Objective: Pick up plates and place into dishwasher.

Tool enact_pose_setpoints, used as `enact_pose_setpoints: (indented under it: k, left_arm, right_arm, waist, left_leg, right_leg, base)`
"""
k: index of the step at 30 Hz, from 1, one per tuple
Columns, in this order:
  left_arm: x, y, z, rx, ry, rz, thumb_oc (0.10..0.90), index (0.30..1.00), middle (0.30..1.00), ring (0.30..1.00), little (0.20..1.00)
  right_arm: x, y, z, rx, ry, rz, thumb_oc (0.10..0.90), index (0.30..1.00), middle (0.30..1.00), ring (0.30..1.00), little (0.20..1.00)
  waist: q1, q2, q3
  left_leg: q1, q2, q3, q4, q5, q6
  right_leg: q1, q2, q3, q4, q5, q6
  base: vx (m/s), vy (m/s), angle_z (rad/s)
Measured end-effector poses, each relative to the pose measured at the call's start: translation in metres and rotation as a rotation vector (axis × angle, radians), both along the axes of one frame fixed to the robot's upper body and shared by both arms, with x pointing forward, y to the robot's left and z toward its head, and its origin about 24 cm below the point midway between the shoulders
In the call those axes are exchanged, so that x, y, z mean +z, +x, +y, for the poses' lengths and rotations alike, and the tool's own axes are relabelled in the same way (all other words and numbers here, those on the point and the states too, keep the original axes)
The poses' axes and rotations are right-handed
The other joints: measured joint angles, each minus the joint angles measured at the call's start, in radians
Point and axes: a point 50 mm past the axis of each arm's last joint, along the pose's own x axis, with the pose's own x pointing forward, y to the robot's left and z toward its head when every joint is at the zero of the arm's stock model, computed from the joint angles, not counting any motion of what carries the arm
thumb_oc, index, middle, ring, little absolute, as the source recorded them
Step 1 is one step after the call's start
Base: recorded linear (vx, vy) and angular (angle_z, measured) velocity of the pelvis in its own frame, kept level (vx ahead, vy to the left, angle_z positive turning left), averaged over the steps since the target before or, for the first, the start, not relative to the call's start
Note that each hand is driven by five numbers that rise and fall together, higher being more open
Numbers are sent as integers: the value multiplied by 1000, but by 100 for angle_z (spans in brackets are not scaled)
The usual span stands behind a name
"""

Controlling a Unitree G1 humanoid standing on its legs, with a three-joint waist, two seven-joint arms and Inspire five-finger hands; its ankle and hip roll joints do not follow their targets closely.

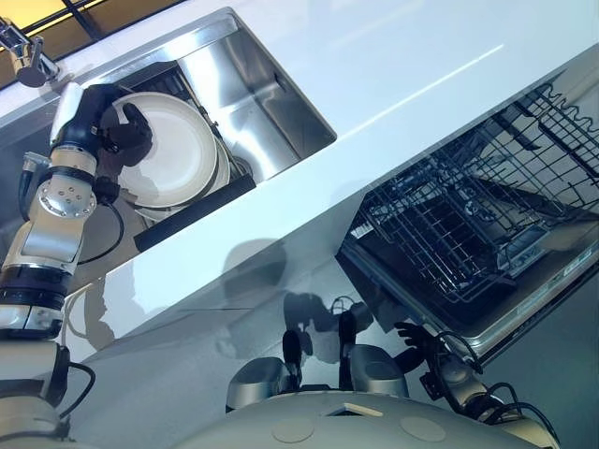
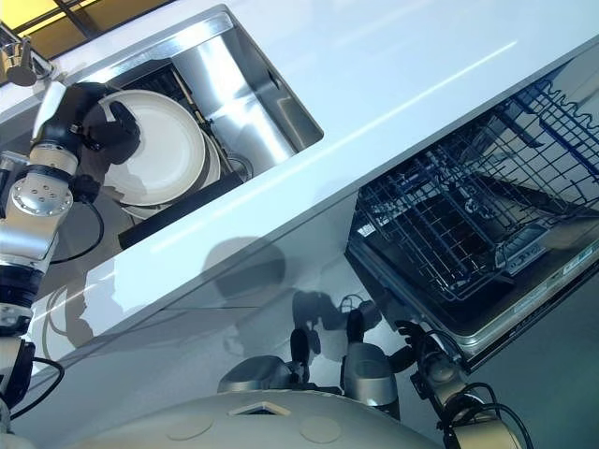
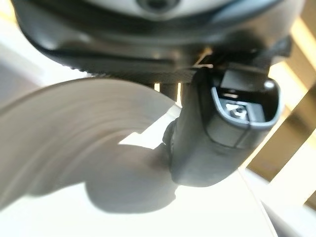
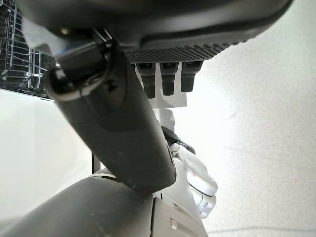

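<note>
A white plate [image 1: 173,150] leans at the front of a stack of plates in a dark rack [image 1: 192,210] inside the steel sink [image 1: 262,103]. My left hand [image 1: 122,131] is at the plate's left rim, its thumb [image 3: 207,143] pressed on the plate's face [image 3: 74,123] and its fingers round the edge behind. The dishwasher's wire rack [image 1: 468,215] is pulled out over the open door at the right and holds no dishes. My right hand [image 1: 418,339] hangs low beside the dishwasher door with relaxed fingers and holds nothing.
A white counter [image 1: 402,75] runs between the sink and the dishwasher. A chrome tap [image 1: 28,56] stands at the sink's far left corner. The dishwasher's open door [image 1: 524,299] juts out towards me at the lower right.
</note>
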Motion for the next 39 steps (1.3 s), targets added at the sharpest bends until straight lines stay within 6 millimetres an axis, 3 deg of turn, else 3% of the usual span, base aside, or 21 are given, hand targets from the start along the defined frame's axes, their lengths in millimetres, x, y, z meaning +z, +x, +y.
enact_pose_setpoints:
  k: [9,15,19,24,27,33,34,35,36,37,38,39]
  left_arm:
    - [36,-13,17,121,117,-197,100,300,300,300,200]
    - [44,-16,18,129,147,-224,100,300,300,300,200]
    - [46,-16,15,114,150,-230,100,300,300,300,200]
    - [45,-14,13,81,152,-198,100,300,300,300,200]
    - [44,-12,10,40,152,-177,100,300,300,300,200]
    - [26,-6,-2,-29,183,-78,100,300,300,300,200]
    - [20,-4,-7,-48,206,-43,169,359,359,359,269]
    - [12,-2,-11,-72,229,-2,388,547,547,547,488]
    - [4,0,-15,-89,252,38,451,601,601,601,551]
    - [-4,2,-17,-97,261,72,726,836,836,836,826]
    - [-10,3,-18,-96,246,86,449,599,599,599,549]
    - [-17,5,-20,-94,237,99,440,592,592,592,540]
  right_arm:
    - [-3,-10,-1,10,-6,32,800,900,900,900,900]
    - [2,-13,0,12,42,3,800,900,900,900,900]
    - [10,-9,0,-29,106,-63,800,900,900,900,900]
    - [21,21,24,27,214,-216,800,900,900,900,900]
    - [23,29,35,43,250,-246,800,900,900,900,900]
    - [19,21,41,63,267,-204,800,900,900,900,900]
    - [17,15,41,59,267,-186,800,900,900,900,900]
    - [15,12,41,58,266,-174,800,900,900,900,900]
    - [14,8,41,52,265,-161,800,900,900,900,900]
    - [14,7,40,47,264,-159,800,900,900,900,900]
    - [14,8,40,48,263,-164,800,900,900,900,900]
    - [15,8,40,48,260,-167,800,900,900,900,900]
  waist:
    - [0,9,-69]
    - [0,7,-84]
    - [-8,-1,-89]
    - [-35,-17,-100]
    - [-44,-18,-110]
    - [-50,-17,-122]
    - [-51,-17,-122]
    - [-52,-17,-122]
    - [-53,-17,-122]
    - [-60,-17,-122]
    - [-68,-17,-122]
    - [-75,-17,-122]
  left_leg:
    - [5,1,-5,0,0,0]
    - [11,1,-15,-1,2,0]
    - [11,2,-14,-1,4,0]
    - [19,5,1,-1,3,-1]
    - [20,4,9,-1,3,-1]
    - [22,4,11,-1,3,-1]
    - [23,4,12,-1,3,-1]
    - [23,4,14,-1,3,-1]
    - [24,4,17,-1,3,-1]
    - [24,4,18,-1,3,-1]
    - [24,4,21,-1,3,-1]
    - [24,4,22,-1,3,-1]
  right_leg:
    - [6,1,0,0,1,-1]
    - [15,2,-3,0,1,-1]
    - [15,3,-2,0,3,-4]
    - [17,6,6,0,4,-5]
    - [17,6,9,0,4,-5]
    - [18,7,12,0,4,-5]
    - [19,7,14,0,5,-6]
    - [19,7,17,0,5,-6]
    - [18,7,22,0,5,-6]
    - [16,8,28,0,7,-6]
    - [15,8,31,0,9,-6]
    - [14,8,33,0,10,-6]
  base:
    - [1,-4,0]
    - [-8,-41,4]
    - [-4,-12,0]
    - [29,-1,-7]
    - [50,26,-3]
    - [28,20,0]
    - [23,11,-3]
    - [20,3,-8]
    - [18,-1,-13]
    - [14,-3,-14]
    - [16,-1,-11]
    - [16,0,-6]
